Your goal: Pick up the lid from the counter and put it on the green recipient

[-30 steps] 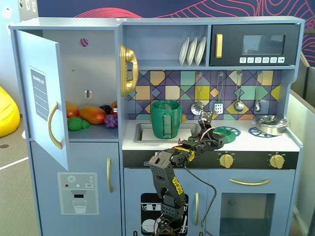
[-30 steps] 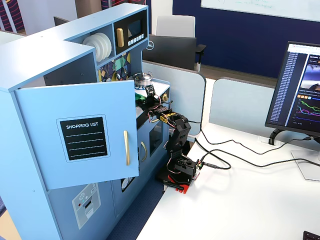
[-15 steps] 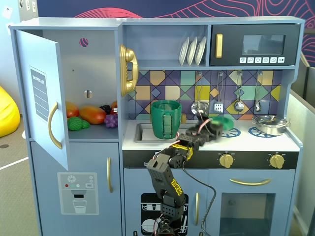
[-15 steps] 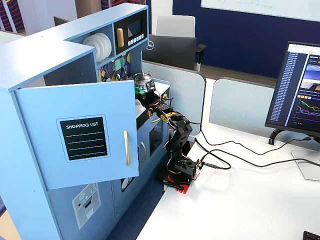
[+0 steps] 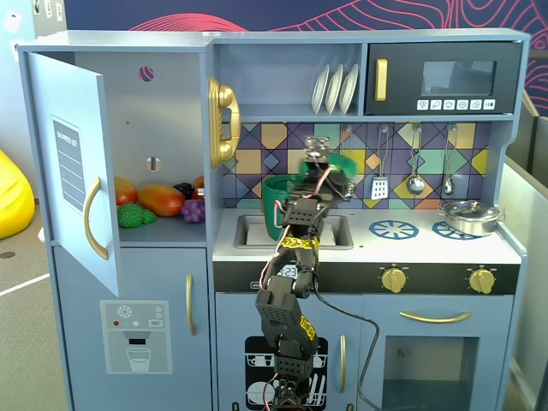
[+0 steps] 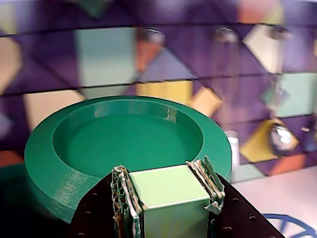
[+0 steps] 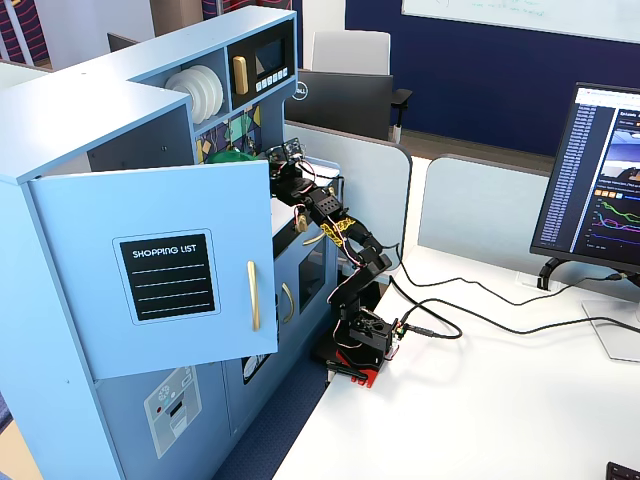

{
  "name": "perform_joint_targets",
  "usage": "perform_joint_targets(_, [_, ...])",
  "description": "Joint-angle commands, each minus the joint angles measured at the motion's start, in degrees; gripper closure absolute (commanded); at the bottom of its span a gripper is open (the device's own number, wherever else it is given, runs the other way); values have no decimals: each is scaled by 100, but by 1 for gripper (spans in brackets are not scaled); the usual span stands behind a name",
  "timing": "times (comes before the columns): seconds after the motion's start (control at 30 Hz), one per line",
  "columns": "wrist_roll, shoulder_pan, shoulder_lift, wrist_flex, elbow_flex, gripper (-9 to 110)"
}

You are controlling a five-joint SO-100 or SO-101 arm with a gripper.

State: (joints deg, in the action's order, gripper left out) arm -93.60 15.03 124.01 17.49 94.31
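My gripper is shut on the pale green square handle of the round green lid, which fills the wrist view against the tiled back wall. In a fixed view the gripper holds the lid in the air, tilted, above and slightly right of the tall dark-green pot. The pot stands in the sink. In the other fixed view the lid and gripper show just behind the open door.
A silver metal pot sits on the right burner ring. Utensils hang on the back wall right of the lid. A gold phone hangs on the left. The open cupboard door and toy food are at left.
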Motion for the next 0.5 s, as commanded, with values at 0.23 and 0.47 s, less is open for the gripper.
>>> perform_joint_targets(0.23, [-352, -1011, 281, 290, -527, 101])
perform_joint_targets(0.47, [-413, -1222, 26, 316, -536, 101])
